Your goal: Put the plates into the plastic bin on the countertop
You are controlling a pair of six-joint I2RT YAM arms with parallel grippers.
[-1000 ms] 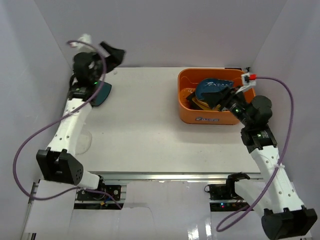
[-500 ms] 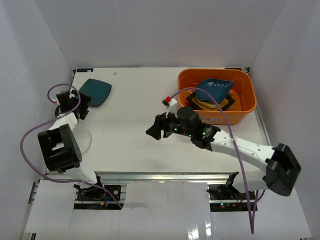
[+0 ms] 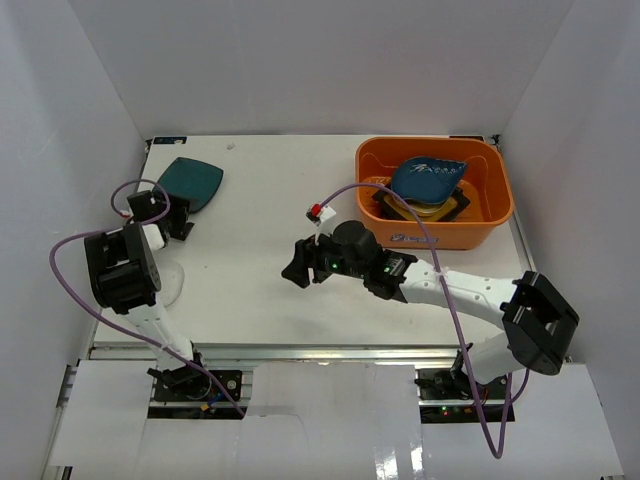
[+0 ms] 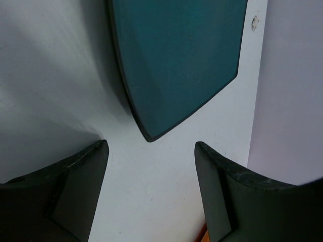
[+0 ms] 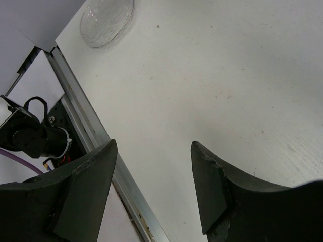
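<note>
Teal square plate (image 4: pixel 176 60) is lying flat on the surface (image 3: pixel 270 190) just ahead of the left hand (image 4: pixel 151 156) — jaws gaping and empty, like the right hand (image 5: pixel 154 151) — so a shallow pinch is probably risking skidding it away, well apart from the orange bin (image 3: pixel 366 200).

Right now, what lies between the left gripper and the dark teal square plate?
Nothing: in the left wrist view, only bare white countertop separates the open left gripper from the near corner of the dark teal square plate.

Glossy teal plate (image 4: pixel 176 60); orange bin (image 3: pixel 366 215) smooth plastic
</note>
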